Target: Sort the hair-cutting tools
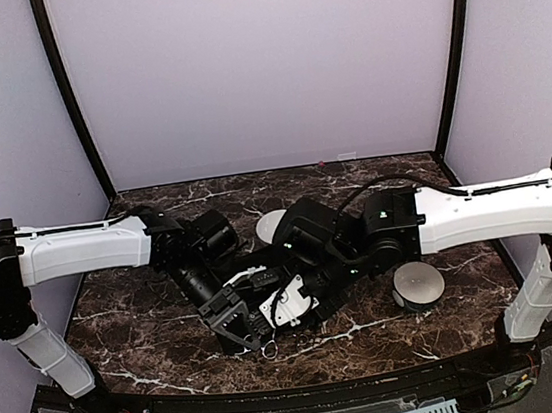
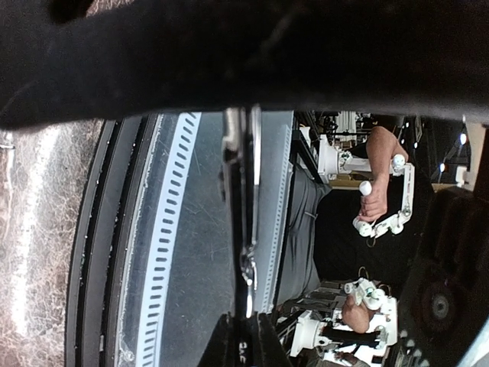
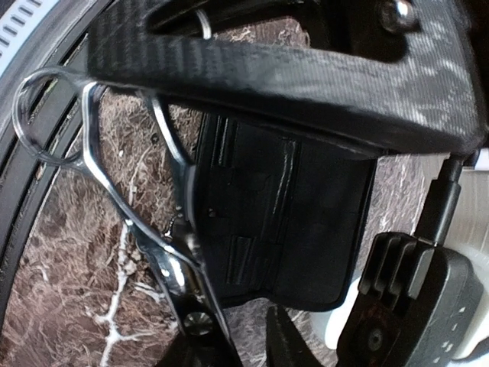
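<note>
- silver scissors [image 3: 172, 271]: one pair
- flat black case [image 3: 283, 206]: one
- white bowls: two, far bowl [image 1: 271, 227] and right bowl [image 1: 418, 283]
- robot arms: two, left arm [image 1: 85, 248] and right arm [image 1: 493, 212]

Left arm [image 1: 80, 249] and right arm [image 1: 488, 213] reach inward over a dark marbled surface [image 1: 373, 341], wrists crowded together centrally, a scissors [image 1: 267, 348] ring showing below. A white bowl [image 1: 418, 283] sits right.

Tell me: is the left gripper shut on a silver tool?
Yes, the left gripper pinches a thin silver tool between its closed jaws.
</note>
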Controlling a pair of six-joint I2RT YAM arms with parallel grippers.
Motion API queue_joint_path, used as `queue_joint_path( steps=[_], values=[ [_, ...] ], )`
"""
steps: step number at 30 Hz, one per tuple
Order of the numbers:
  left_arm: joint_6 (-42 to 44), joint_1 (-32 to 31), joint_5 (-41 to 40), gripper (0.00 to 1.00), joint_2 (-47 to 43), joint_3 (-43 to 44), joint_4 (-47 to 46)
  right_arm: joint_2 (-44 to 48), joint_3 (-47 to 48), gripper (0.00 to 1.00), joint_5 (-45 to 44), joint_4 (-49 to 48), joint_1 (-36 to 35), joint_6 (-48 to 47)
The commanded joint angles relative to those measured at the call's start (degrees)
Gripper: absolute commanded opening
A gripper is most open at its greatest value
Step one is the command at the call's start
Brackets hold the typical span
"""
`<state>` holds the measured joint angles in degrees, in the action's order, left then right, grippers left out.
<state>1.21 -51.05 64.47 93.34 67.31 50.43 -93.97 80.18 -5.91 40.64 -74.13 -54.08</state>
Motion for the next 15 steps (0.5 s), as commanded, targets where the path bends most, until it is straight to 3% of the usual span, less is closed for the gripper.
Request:
queue_joint_path(
  steps=[1,8,15],
  values=[
    [1.3,0.3,-3.4,0.18,-0.3,2.4,2.2,0.4,-0.9,0.19,-0.7,-2.4,-0.4,0.9],
    [-2.4,5.9,-17.9,0.45,-5.5,3.3,1.0,0.3,-3.9,0.11,1.1,-4.4,0.7,5.1],
    [-8.9,13.4,-37.7,0.50,-19.2,-0.7,-2.8,-5.0,-4.0,0.09,5.1,-8.8,5.7,9.8]
  ],
)
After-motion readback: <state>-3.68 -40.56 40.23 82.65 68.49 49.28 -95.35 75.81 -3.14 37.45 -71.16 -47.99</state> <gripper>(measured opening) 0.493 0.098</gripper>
